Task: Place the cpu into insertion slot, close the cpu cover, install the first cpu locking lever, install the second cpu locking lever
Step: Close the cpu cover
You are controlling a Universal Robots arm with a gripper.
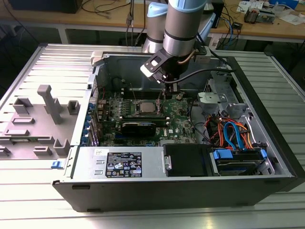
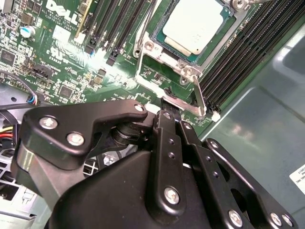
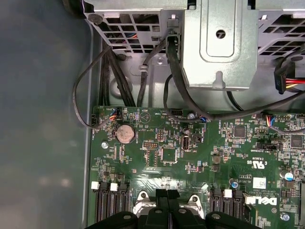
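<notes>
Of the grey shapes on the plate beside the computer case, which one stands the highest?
The T-shaped post. Its crossbar top rises well above the low blocks around it, which all stay close to the plate.

The cpu had a matt, pale metal top. The cover was bright bare metal. The gripper was matt black with shiny screws. The board was glossy green and the case wall dull grey metal.
</notes>
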